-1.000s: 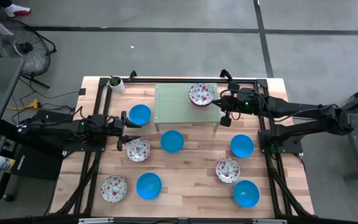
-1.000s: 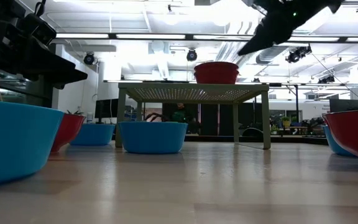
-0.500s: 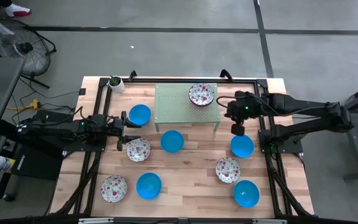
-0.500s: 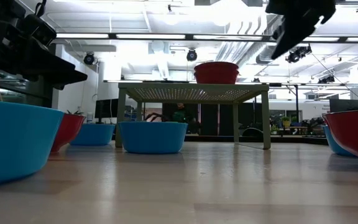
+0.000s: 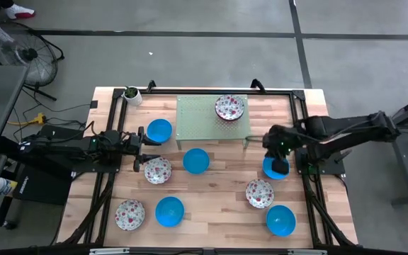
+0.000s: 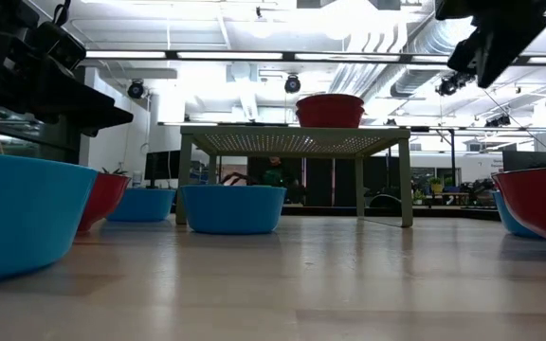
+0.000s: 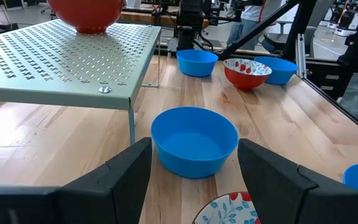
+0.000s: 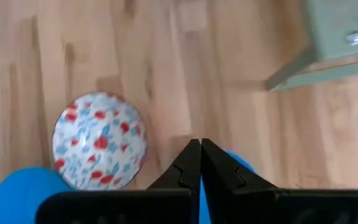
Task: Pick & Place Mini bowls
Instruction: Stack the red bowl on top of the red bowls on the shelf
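Swinging away from the pale green perforated metal stand (image 5: 212, 117), my right gripper (image 5: 279, 167) had travelled down the table's right side and now hung over a plain bright blue mini bowl (image 5: 270, 164), its two dark fingers (image 8: 191, 163) pressed together and carrying nothing. One floral-speckled white mini bowl (image 5: 229, 108) sat on top of the stand. On the wooden table (image 5: 211, 205) the rest lay scattered: blue ones near the stand's left leg (image 5: 159, 129), in the middle (image 5: 196, 160), front centre (image 5: 169, 210) and front right (image 5: 280, 219), speckled ones front left (image 5: 129, 214) and just beside my target (image 5: 259, 193).

My left gripper (image 5: 139, 149) waited with its jaws spread wide and empty, a speckled bowl (image 5: 157, 170) right below it.

To do this pick well, I reckoned I had to part the right fingers first, then come down straddling the blue bowl's rim, one finger inside and one outside, clear of the neighbouring speckled bowl (image 8: 99, 141) so nothing got nudged.

White lettering showed on the black box left of the table.
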Tool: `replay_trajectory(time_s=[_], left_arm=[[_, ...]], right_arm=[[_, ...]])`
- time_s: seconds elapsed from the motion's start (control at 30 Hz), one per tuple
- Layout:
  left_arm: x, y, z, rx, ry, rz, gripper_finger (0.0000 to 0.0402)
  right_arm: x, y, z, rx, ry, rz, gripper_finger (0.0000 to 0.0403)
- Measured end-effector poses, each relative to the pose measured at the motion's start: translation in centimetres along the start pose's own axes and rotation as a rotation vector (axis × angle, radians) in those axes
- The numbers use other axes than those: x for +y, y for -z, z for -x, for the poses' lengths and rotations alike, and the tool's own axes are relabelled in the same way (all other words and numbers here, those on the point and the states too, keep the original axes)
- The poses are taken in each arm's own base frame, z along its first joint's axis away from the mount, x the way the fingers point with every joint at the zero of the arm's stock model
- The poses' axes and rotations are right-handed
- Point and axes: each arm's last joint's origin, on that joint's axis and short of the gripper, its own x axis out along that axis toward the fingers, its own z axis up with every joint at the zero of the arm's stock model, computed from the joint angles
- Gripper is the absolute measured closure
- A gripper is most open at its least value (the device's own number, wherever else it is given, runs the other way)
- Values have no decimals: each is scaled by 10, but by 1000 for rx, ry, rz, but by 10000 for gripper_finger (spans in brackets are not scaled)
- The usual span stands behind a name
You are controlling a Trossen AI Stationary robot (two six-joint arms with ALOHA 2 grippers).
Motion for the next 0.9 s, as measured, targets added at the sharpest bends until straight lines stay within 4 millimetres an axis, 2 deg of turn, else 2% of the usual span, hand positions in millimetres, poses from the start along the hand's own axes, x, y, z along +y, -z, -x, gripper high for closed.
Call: replay_trajectory(time_s=[0.3,0.53,0.73,0.9], left_arm=[[0,1,0,7,-1,0,168],[0,1,0,7,0,0,168],[0,1,0,7,-1,0,168],[0,1,0,7,-1,0,168]], right_arm=[[34,1,-33,174,-75,203,403],[60,-1,-60,213,-121,329,402],[70,-3,-83,266,-153,362,398],[71,-3,-96,295,-107,363,367]])
